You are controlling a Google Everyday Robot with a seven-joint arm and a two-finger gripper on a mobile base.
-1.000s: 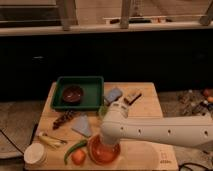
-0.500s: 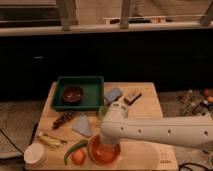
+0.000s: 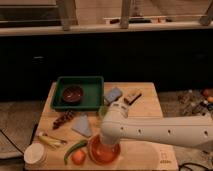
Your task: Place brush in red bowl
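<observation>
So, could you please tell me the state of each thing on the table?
Brush: lying on the table, not in the red bowl.
Red bowl: upright, under the gripper.
Gripper: low over the red bowl.
Dark bowl: upright in the green tray.

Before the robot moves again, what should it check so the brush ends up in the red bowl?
1. Brush in sight: ok, it lies at the table's far side beside the blue-grey pad.
2. Brush held: not ok, nothing touches it.
3. Gripper at the brush: not ok, it hangs over the red bowl.
4. Red bowl free inside: cannot tell, the arm hides much of it.
5. Top of brush uncovered: ok.
</observation>
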